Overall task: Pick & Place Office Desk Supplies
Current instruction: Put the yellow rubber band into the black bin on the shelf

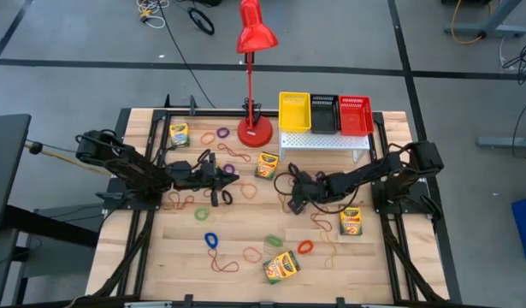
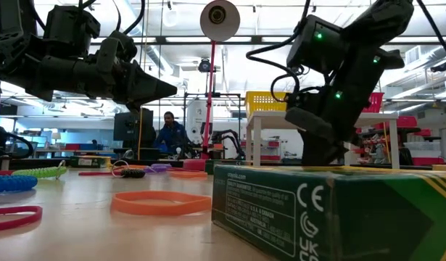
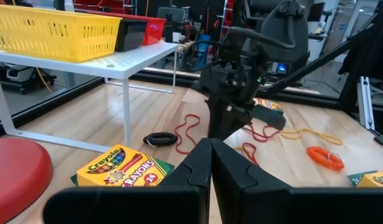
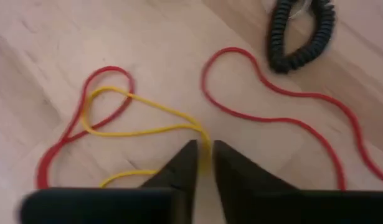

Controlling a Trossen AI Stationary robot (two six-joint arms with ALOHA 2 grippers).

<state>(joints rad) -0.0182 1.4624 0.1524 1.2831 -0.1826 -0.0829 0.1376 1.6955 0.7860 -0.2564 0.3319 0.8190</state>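
Right gripper [image 4: 202, 163] was down at the table just right of centre, fingers nearly together with a yellow rubber band [image 4: 141, 127] running into the narrow gap between the tips. It looked pinched but the grip couldn't be confirmed. Low pose made sense: thin loops lie flat on the wood and need a tip pinch from above. A red band [image 4: 284, 109] and a black coiled band [image 4: 300, 37] lay beyond, at about 1 o'clock from the tips in the wrist view.

Left gripper [image 1: 218, 181] waited left of centre, jaws clenched on nothing, lifted clear of the table to stay out of the way.

Crayon boxes were scattered: one [image 1: 268, 164] at 12 o'clock from table centre, one [image 1: 351, 221] at 4, one [image 1: 281, 267] at 6. Coloured baskets [image 1: 295, 111] on the white stand at 1 o'clock, likely the drop spot.
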